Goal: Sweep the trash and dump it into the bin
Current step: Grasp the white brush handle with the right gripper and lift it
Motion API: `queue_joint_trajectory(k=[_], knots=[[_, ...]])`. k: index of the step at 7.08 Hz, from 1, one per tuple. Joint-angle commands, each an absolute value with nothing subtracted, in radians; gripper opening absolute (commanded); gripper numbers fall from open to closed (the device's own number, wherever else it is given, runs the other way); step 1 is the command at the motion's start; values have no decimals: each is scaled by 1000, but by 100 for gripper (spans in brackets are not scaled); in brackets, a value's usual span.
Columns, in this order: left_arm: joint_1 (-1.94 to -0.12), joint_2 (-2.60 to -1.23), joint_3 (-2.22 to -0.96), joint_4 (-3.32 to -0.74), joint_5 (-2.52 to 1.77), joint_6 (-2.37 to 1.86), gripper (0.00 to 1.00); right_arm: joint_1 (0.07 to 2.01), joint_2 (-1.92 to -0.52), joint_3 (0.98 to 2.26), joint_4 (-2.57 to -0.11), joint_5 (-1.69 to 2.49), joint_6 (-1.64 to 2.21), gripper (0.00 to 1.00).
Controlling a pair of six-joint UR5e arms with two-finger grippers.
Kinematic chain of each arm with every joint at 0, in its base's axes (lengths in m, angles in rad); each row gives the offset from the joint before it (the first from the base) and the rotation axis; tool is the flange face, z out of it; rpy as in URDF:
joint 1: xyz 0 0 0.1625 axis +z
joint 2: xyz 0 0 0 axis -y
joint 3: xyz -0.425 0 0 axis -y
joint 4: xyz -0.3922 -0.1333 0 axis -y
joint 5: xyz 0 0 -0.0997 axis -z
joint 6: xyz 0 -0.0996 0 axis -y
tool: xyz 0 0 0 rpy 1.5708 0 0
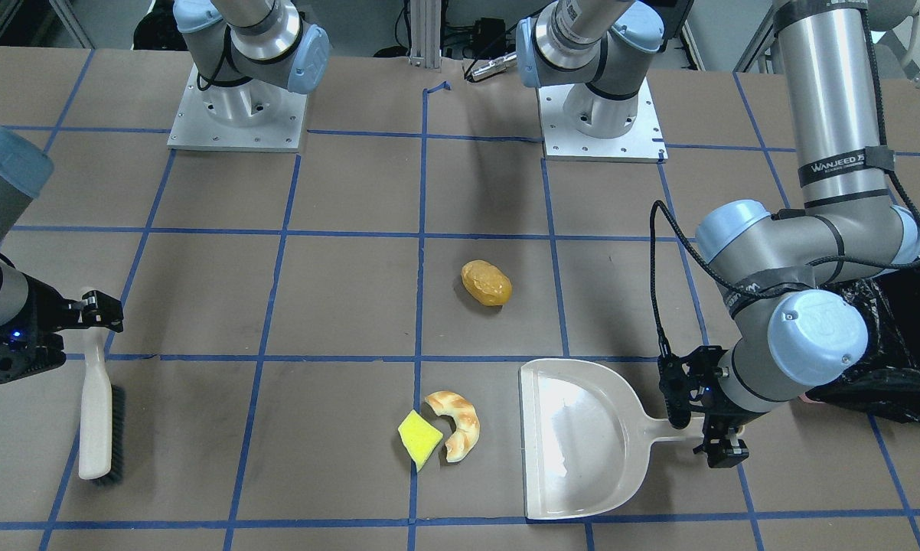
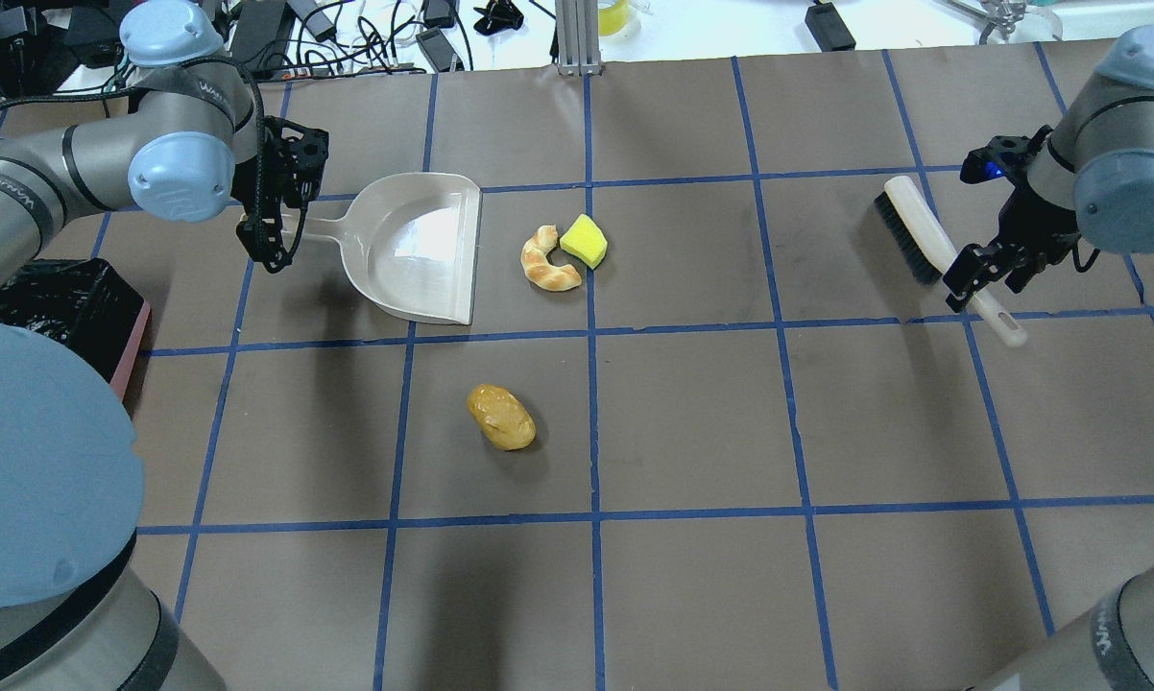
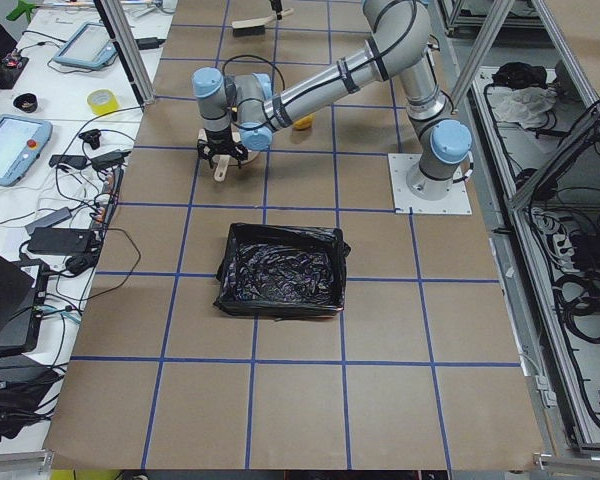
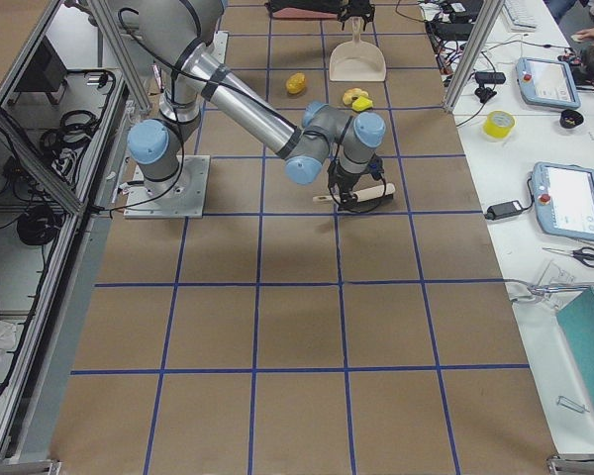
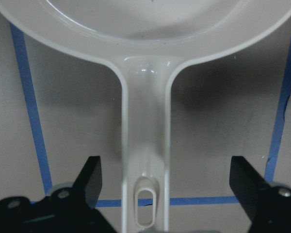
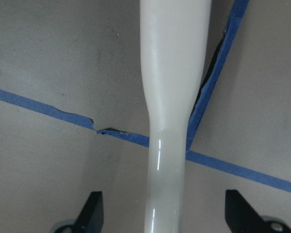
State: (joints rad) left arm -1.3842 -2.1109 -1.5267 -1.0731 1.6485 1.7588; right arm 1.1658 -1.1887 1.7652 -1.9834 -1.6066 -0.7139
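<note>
The table (image 2: 692, 422), covered in brown paper with a blue tape grid, is noted as the work surface. The bin (image 3: 280, 275), pink-sided and lined with crinkled black plastic, is found off the handle end of the dustpan (image 2: 414, 240), to the robot's side of it and apart from it. The dustpan is cream-white, lies flat on the table and is seen with nothing in it. The brush (image 1: 96, 405), white-backed with dark bristles, is found well apart from the dustpan, far out beyond its open mouth. The left gripper (image 5: 165, 170) is placed astride the dustpan handle, its jaws spread wide and neither finger in contact with the handle. The right gripper (image 6: 164, 201) is placed astride the brush handle in the same manner, jaws wide apart with clear gaps on both sides. The roll (image 2: 501, 416), glossy golden-orange, is found apart from the dustpan, off the mouth corner nearer the robot. The croissant (image 2: 546, 261) is found near the dustpan mouth, not touching it. The wedge (image 2: 584, 240), flat and yellow, is found just beside the croissant, on the side away from the dustpan.
</note>
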Motion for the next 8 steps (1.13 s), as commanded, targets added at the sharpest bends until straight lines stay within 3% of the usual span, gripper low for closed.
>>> queue_joint_trajectory(k=[1,3,4,5,6,7,8], knots=[[-1352,-2114,-1537,-1072,1632,1776,85,1166,-1187,1779,-1983,-1609,-712,76],[-1351,-2114,-1534,-1071,1631,1778,72,1166,-1187,1792,-1982,-1609,-712,66],[-1350,-2115,-1532,-1069,1612,1779,64,1166,-1189,1793,-1982,-1609,-712,52],[-1350,-2115,-1534,-1069,1596,1781,53,1166,-1190,1793,-1983,-1609,-712,45],[-1350,-2115,-1535,-1069,1595,1781,22,1166,-1190,1790,-1985,-1609,-713,30],[-1350,-2114,-1536,-1069,1595,1779,7,1166,-1192,1781,-1985,-1609,-713,14],[-1350,-2115,-1536,-1069,1603,1787,0,1166,-1193,1779,-1985,-1608,-710,0]])
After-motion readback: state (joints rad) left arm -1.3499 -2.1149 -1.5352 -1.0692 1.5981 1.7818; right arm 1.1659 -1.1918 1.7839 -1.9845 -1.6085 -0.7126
